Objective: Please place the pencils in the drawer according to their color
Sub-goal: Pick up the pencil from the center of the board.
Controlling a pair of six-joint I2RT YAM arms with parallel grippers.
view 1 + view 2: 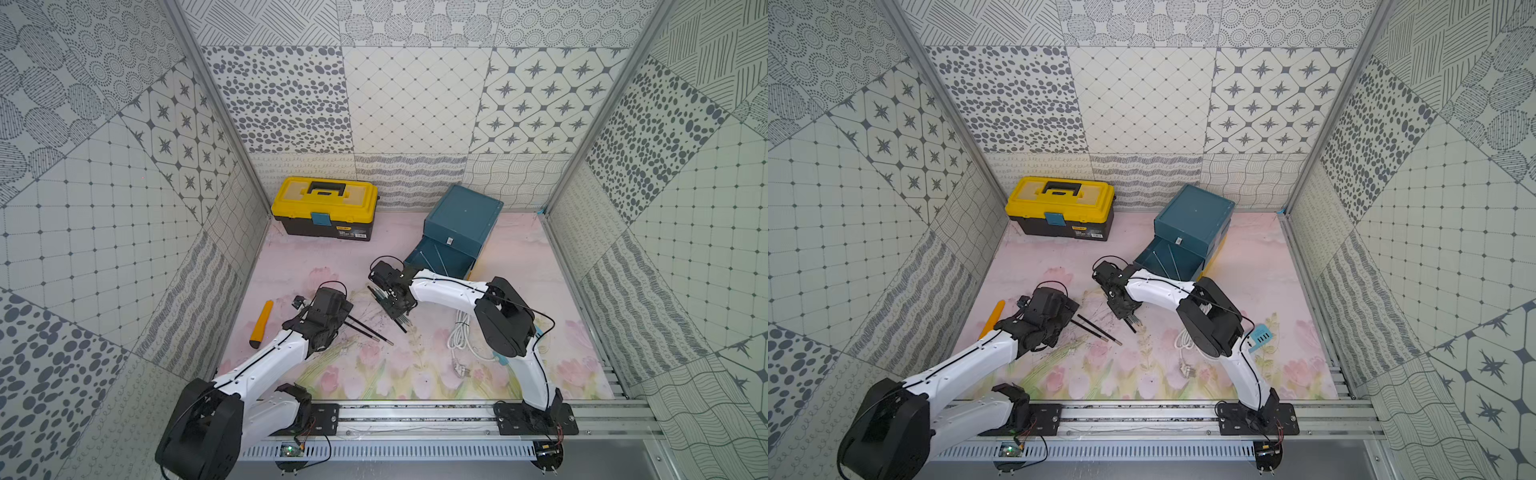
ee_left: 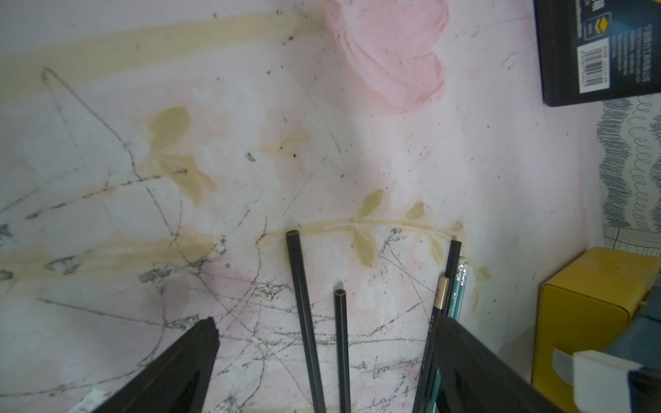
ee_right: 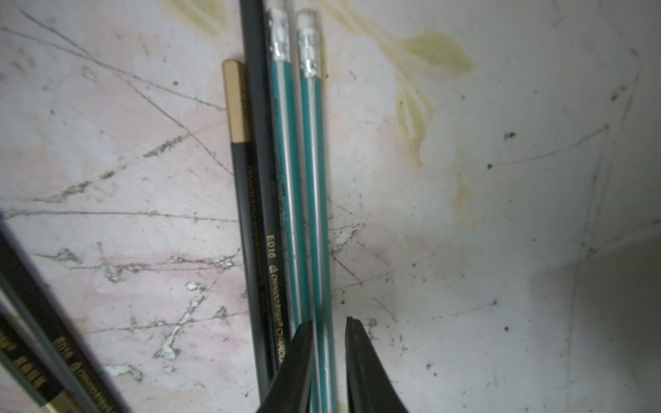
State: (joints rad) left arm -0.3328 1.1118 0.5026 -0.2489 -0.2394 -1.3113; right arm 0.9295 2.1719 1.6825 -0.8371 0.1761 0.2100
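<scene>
Small teal three-drawer chest point(image 1: 461, 220) stands at the back of the pink floral mat point(image 1: 316, 266), near a yellow-and-black toolbox point(image 1: 324, 212). Its second drawer point(image 1: 419, 264) is pulled out, with two thin pencils point(image 1: 436, 259) lying inside, colour hard to tell. In front of the chest the right gripper point(image 3: 329, 325) sits low over a tight row of four on the mat: a gold-capped black pencil point(image 3: 239, 178), a plain black pencil point(image 3: 259, 143) and two teal-and-silver striped pencils point(image 3: 286, 143) with erasers. Its jaws are drawn in around the outer striped pencil point(image 3: 313, 161) — a sliver of mat shows beside one finger, so I cannot tell if it is pinched. The left gripper point(image 2: 325, 321) hovers with jaws wide apart, two long black pencils point(image 2: 304, 304) lying on the mat between them. An orange stick tool point(image 1: 262, 322) and a coiled white cable point(image 1: 461, 336) lie off to either side.
</scene>
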